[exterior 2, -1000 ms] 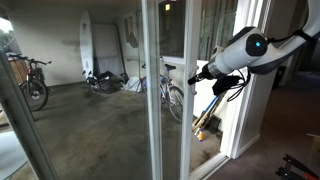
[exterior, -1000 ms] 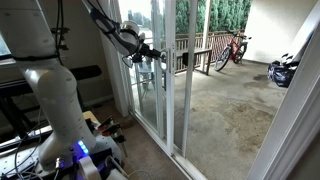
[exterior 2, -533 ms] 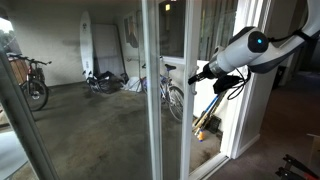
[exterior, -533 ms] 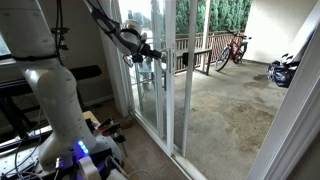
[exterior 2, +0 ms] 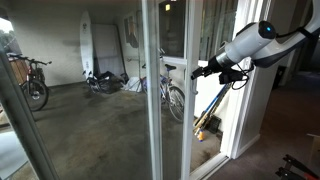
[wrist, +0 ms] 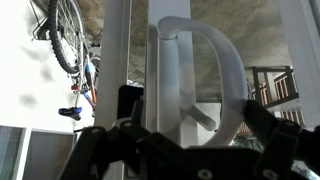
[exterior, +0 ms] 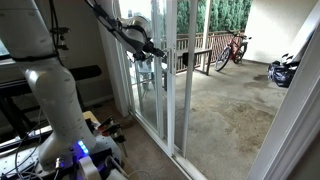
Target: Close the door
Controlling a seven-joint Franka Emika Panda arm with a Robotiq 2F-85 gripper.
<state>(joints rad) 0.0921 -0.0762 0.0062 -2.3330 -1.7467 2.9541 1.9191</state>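
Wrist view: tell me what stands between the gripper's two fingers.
The white loop handle of the door stands between the fingers of the open gripper, seen in the wrist view; contact cannot be told.

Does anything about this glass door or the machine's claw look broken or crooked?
Nothing stands out. The door stands upright with no cracks showing in its glass, and the claw is open with the white handle between its fingers.

bright daylight, backlit, dim interior
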